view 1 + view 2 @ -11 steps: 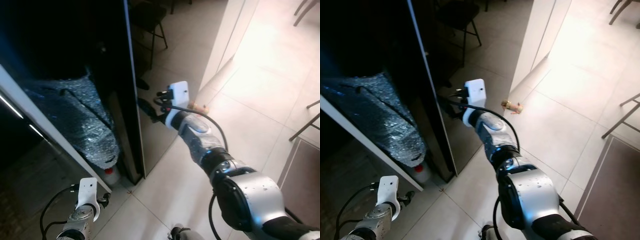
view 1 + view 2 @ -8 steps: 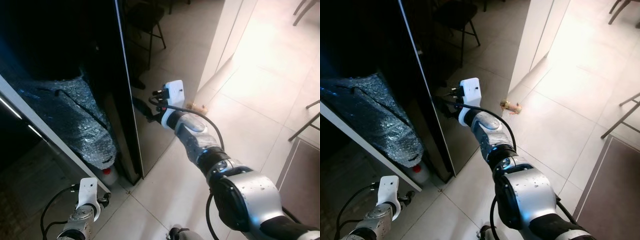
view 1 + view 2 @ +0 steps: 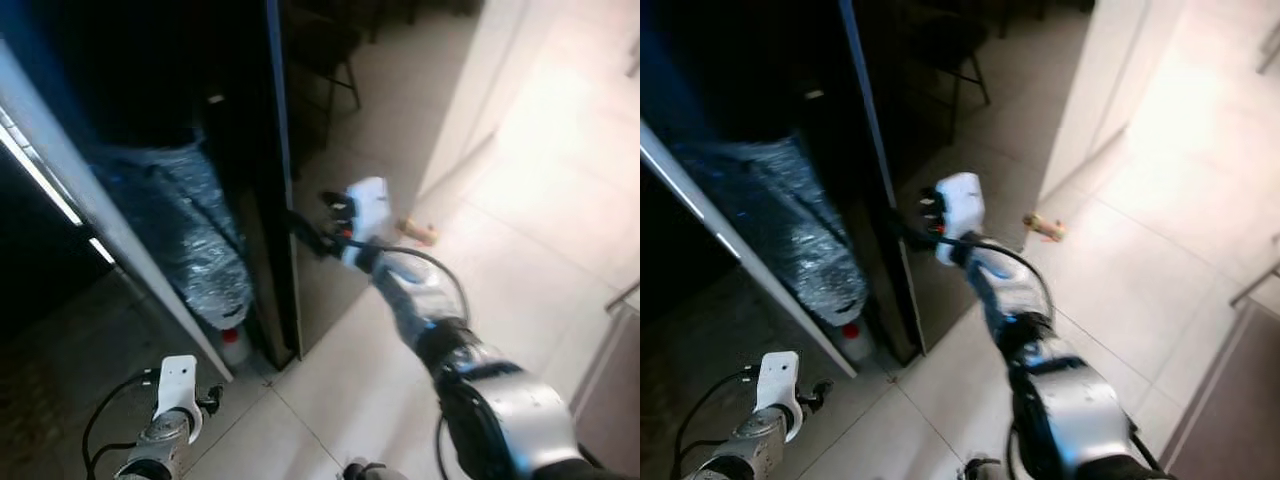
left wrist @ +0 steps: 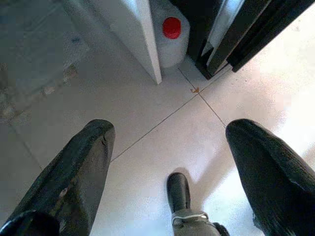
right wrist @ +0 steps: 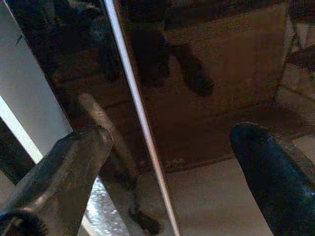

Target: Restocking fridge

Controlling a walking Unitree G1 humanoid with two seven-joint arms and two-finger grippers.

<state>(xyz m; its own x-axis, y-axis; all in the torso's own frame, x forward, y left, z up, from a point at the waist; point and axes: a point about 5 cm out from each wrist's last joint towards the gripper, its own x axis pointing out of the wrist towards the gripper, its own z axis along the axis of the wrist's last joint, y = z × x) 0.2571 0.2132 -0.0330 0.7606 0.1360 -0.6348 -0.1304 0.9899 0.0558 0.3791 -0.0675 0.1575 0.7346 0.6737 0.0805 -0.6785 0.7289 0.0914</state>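
The fridge's glossy black door (image 3: pixel 320 110) stands ajar, its thin edge (image 3: pixel 284 200) running down the middle of the head views. My right gripper (image 3: pixel 306 228) is stretched out to that edge at mid height. Its fingers are open, and in the right wrist view the door edge (image 5: pixel 140 123) runs between the two spread fingertips (image 5: pixel 93 140). Behind the door, a silver foil-wrapped bundle (image 3: pixel 195 235) fills the dark opening. My left gripper (image 4: pixel 170 130) hangs low at the left, open and holding nothing.
A white jug with a red cap (image 4: pixel 170 29) stands on the floor at the foot of the fridge. A white panel edge (image 3: pixel 95 195) slants across the left. A small brown object (image 3: pixel 1045 227) lies on the pale tiles beside a white wall (image 3: pixel 1105 80).
The whole picture has shifted and blurred, so the camera has moved. My right gripper sits closer to the door's edge than before. The left arm hangs as it did.
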